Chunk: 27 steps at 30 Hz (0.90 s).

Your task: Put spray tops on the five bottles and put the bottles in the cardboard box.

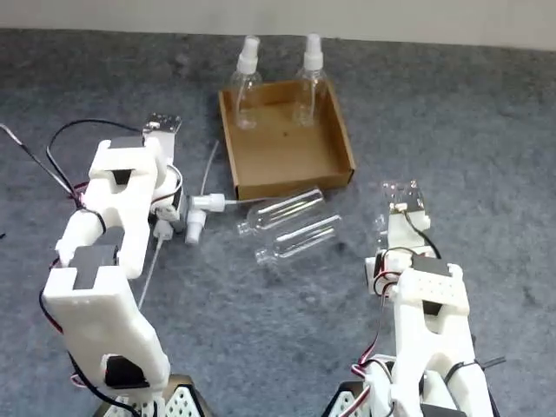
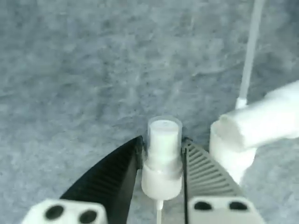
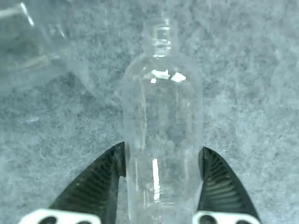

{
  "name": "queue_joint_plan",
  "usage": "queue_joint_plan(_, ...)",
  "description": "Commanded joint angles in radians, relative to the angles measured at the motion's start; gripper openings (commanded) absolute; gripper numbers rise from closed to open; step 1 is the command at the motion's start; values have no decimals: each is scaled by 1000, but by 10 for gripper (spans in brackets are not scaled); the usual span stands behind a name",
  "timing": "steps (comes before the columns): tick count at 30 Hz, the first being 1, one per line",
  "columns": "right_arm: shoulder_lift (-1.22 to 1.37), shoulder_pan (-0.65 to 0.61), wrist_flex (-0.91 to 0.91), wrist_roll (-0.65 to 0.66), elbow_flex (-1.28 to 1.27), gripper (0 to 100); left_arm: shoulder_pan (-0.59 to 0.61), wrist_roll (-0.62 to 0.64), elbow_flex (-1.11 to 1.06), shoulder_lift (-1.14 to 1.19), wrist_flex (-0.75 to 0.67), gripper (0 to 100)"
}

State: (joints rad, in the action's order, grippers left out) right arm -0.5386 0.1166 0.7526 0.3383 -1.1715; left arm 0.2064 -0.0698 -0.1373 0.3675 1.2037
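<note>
Across the grey carpeted tabletop point(image 1: 452, 113), the shallow brown cardboard box point(image 1: 291, 169) is the largest thing. Two clear plastic bottles fitted with white spray tops, the first capped bottle point(image 1: 246, 87) and the second capped bottle point(image 1: 311, 80), stand upright against its far wall. Just outside the box's near wall lie two uncapped clear bottles on their sides, the nearer lying bottle point(image 1: 280, 211) and the farther lying bottle point(image 1: 297, 241). Off the box's near right corner, the right gripper point(image 3: 161, 154) has its jaws part open around the body of the fifth open-necked clear bottle point(image 3: 161, 107). That bottle looks light, thin-walled and slick, so a mid-body hold with modest squeeze suits it. Off the box's near left corner, the left gripper point(image 2: 161, 144) pinches a small white spray top with a clear cap point(image 2: 162, 158) at its collar, and a loose white spray top point(image 2: 252, 128) lies just beside it. The head seems rigid, while its thin dip tube probably bends easily and will need guiding into a neck.
</note>
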Motion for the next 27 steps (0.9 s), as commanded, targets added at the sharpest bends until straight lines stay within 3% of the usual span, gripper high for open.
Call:
queue_joint_plan(1,5,2,-4,0,-28,146,16,6,-4,-122,-6,2)
queue_joint_plan(8,5,12,42,0,-18,149,16,-29,-311,-380,8,2)
queue_joint_plan(14,5,10,197,41,148,150,15,-35,-582,-553,-173,2)
queue_joint_plan(21,5,8,361,58,312,226,16,-37,-684,-565,-282,2)
queue_joint_plan(27,5,45,429,110,346,235,16,-38,-699,-565,-298,14)
